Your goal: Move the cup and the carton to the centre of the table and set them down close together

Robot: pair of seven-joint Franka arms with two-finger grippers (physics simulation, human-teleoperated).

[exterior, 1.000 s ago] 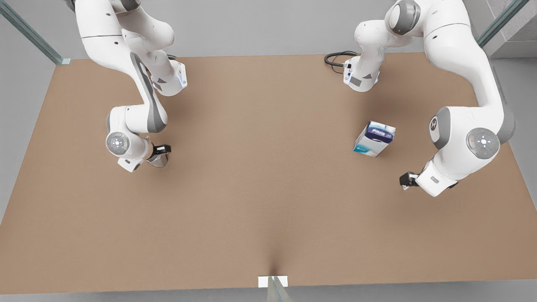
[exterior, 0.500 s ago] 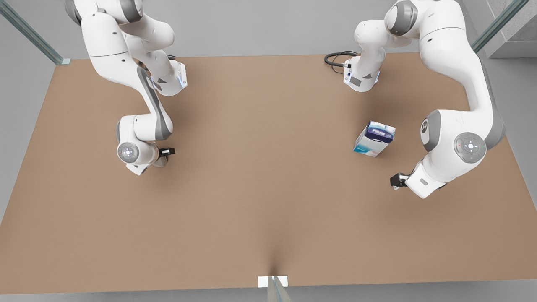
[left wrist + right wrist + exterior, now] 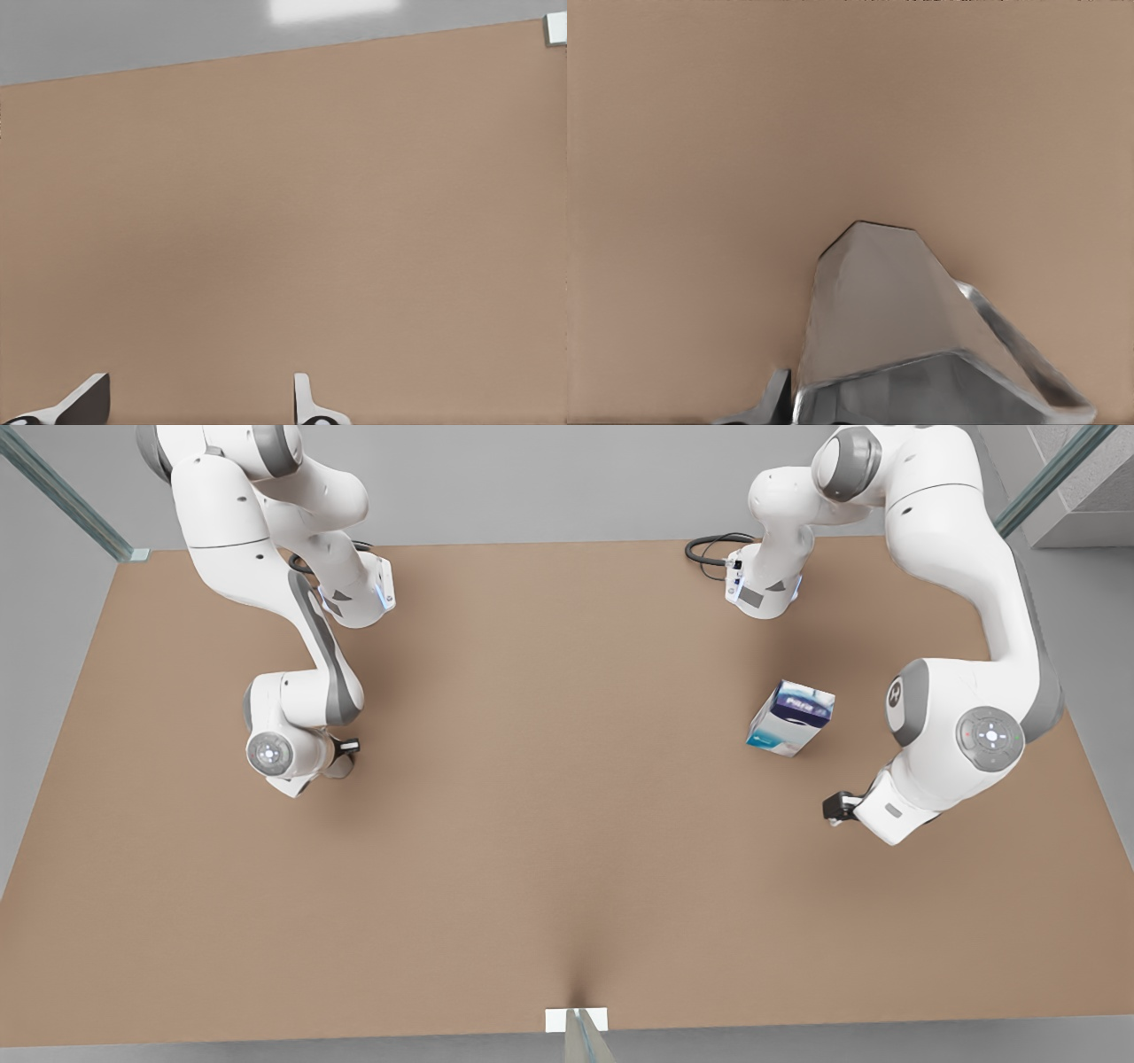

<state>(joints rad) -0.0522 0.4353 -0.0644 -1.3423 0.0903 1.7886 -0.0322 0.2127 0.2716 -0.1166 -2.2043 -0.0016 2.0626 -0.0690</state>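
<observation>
Scanning the front view: the carton [image 3: 790, 719] stands upright right of the table [image 3: 567, 886] centre, the left gripper [image 3: 834, 807] near it, and the right gripper [image 3: 347, 746] is far left. Left wrist view: fingers [image 3: 89, 400] spread, empty. Right wrist view: the cup [image 3: 895, 328] sits at the gripper, but I cannot tell if it is clamped. Best to seat it squarely before lifting.

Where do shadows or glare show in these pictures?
Front view: soft shadows on the table under both arms and beside the carton. Left wrist view: bright glare on the grey floor. Right wrist view: the cup shines softly.
</observation>
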